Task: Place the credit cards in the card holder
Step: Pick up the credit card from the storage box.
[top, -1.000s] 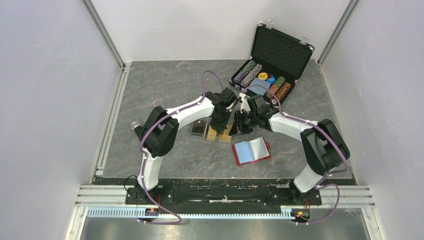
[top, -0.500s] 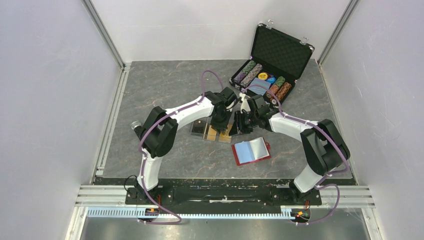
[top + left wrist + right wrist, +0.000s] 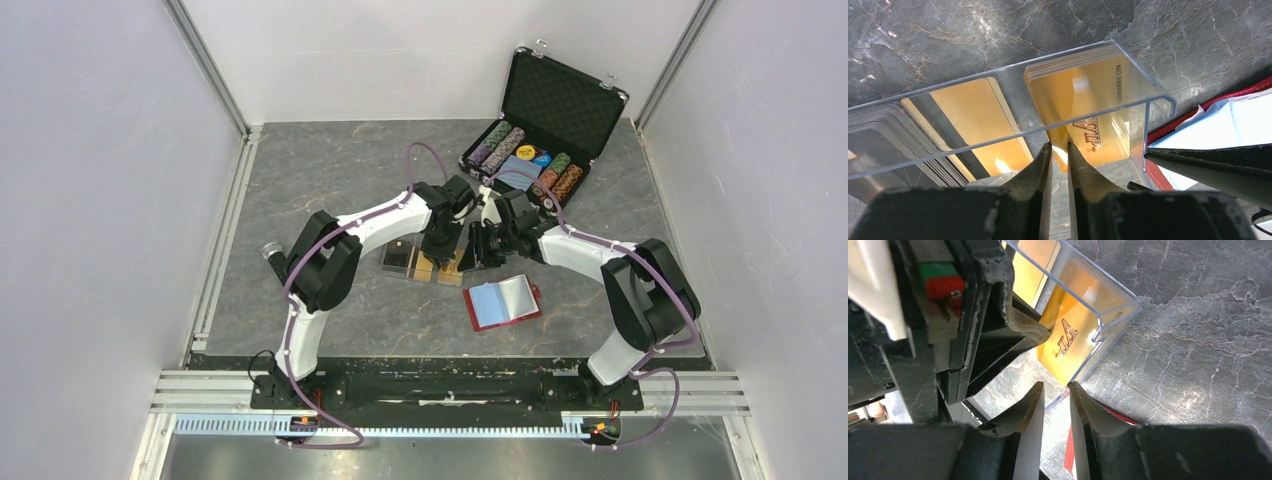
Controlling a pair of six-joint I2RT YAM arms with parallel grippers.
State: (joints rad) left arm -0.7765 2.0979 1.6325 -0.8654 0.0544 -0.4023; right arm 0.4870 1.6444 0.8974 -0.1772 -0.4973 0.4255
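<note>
A clear tray [image 3: 408,262] holds stacks of gold and black credit cards. One gold VIP card [image 3: 1083,100] lies inside the tray's end compartment. My left gripper [image 3: 1058,146] is almost shut with that card's lower corner between its tips. My right gripper [image 3: 1055,386] is part open at the tray's end corner [image 3: 1118,310], just under the same card [image 3: 1063,335]. In the top view the left gripper [image 3: 441,250] and right gripper [image 3: 478,254] nearly touch. The red card holder [image 3: 503,302] lies open, pale lining up, just in front of the tray, with no card on it.
An open black chip case [image 3: 540,140] with poker chips and a blue deck stands at the back right, close behind the right arm. Black cards [image 3: 878,145] and another gold stack [image 3: 973,115] fill the tray's other compartments. White walls enclose the table.
The left arm's elbow has shifted slightly to the right. Both grippers, the tray and the card holder stay where they were.
</note>
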